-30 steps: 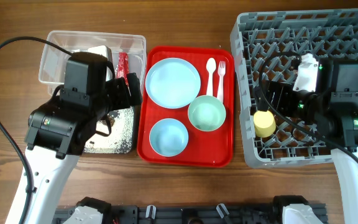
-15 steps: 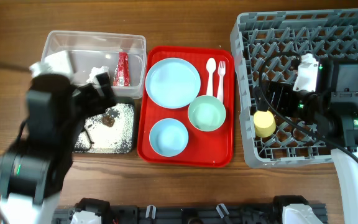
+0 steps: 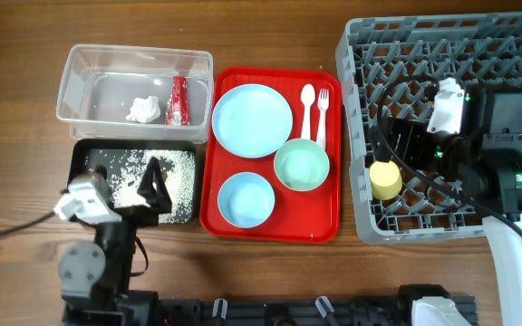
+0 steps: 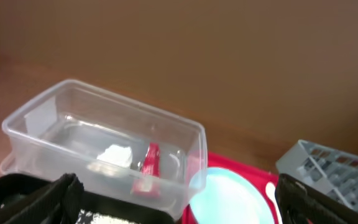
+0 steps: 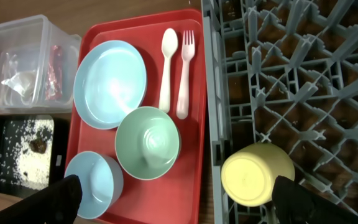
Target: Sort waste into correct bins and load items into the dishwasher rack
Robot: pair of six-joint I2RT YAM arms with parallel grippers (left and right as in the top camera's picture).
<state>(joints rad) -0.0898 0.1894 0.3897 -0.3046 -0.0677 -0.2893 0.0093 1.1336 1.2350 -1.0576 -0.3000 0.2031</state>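
Observation:
A crumpled white tissue (image 3: 140,110) and a red sachet (image 3: 178,100) lie in the clear tub (image 3: 80,68). The black tray (image 3: 178,215) below it holds rice scraps (image 3: 125,177) with a brown bit. The light blue plate (image 3: 252,119), white spoon (image 3: 307,109), fork (image 3: 323,113), mint bowl (image 3: 302,166) and light blue bowl (image 3: 246,199) sit on the red serving tray (image 3: 270,228). The yellow cup (image 3: 386,178) lies upside down in the grey rack (image 3: 424,45). My left gripper (image 3: 123,186) is open and empty, high over the black tray. My right gripper (image 5: 179,199) is open above the cup (image 5: 257,174).
The rack fills the right side of the table up to the back edge. The red tray lies between the bins and the rack. My left arm base stands at the front left edge. Bare wood shows in front of the red tray.
My left arm has drawn back from over the tub to the front left. The tissue and black tray now show uncovered. The right arm has not moved.

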